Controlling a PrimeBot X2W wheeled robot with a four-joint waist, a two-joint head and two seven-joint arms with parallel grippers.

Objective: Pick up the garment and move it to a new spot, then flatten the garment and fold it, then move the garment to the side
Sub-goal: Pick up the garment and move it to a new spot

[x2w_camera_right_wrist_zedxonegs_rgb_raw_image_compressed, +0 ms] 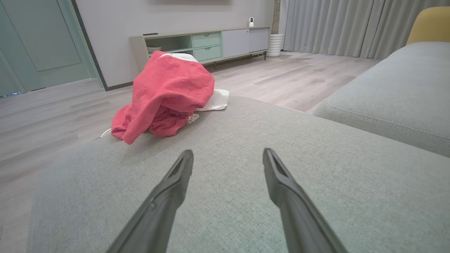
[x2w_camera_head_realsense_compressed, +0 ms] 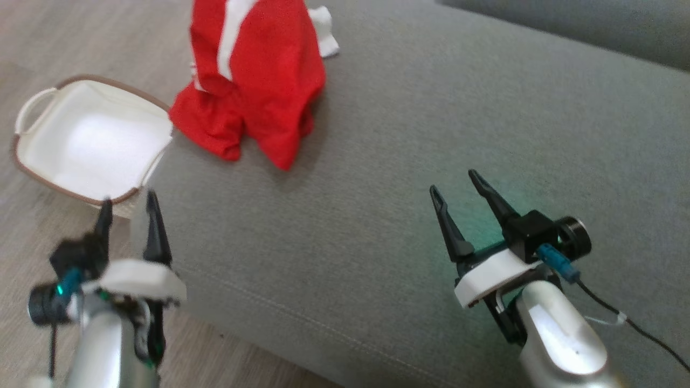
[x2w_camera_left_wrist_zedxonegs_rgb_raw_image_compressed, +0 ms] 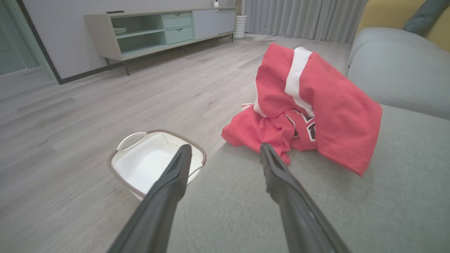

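The garment [x2w_camera_head_realsense_compressed: 253, 81] is a red jersey with white stripes, heaped in a tall crumpled pile near the far left edge of the grey sofa seat [x2w_camera_head_realsense_compressed: 409, 161]. The pile also appears in the left wrist view as the garment [x2w_camera_left_wrist_zedxonegs_rgb_raw_image_compressed: 309, 105] and in the right wrist view as the garment [x2w_camera_right_wrist_zedxonegs_rgb_raw_image_compressed: 165, 91]. My left gripper [x2w_camera_head_realsense_compressed: 129, 205] hovers open at the seat's left edge, short of the pile, with nothing between its fingers. Over the middle of the seat my right gripper [x2w_camera_head_realsense_compressed: 453, 186] stands open and empty, well to the right of the pile.
A white basket [x2w_camera_head_realsense_compressed: 89, 140] with a brown rim sits on the wooden floor just left of the seat. A white cloth [x2w_camera_head_realsense_compressed: 326, 32] lies behind the red pile. A low media cabinet [x2w_camera_right_wrist_zedxonegs_rgb_raw_image_compressed: 200, 45] stands against the far wall. The sofa back [x2w_camera_right_wrist_zedxonegs_rgb_raw_image_compressed: 386, 102] rises on the right.
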